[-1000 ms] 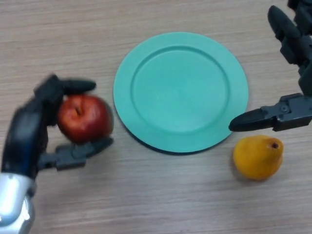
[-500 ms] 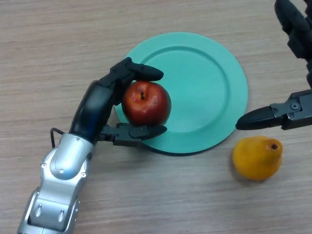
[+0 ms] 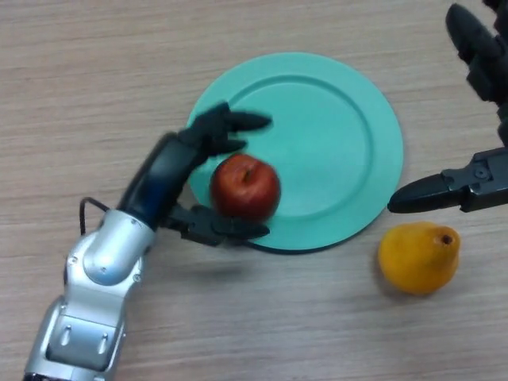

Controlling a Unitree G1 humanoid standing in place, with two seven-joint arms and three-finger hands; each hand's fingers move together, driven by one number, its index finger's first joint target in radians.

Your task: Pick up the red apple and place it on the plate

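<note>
Most of the job looks done: the red apple (image 3: pixel 244 186) is in my left hand over the left part of the green plate (image 3: pixel 333 143). My left hand (image 3: pixel 186 171) is spread loosely around it, apparently releasing it, and only release and withdrawal remain. My right hand (image 3: pixel 468 186) hangs open beside the yellow pear (image 3: pixel 418 257).

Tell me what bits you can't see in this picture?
- Head view: the apple hides whether it touches the plate.
- The left robot hand covers the plate's left rim.
- The right robot hand is cut off by the right edge.
- The yellow fruit's underside is hidden.
</note>
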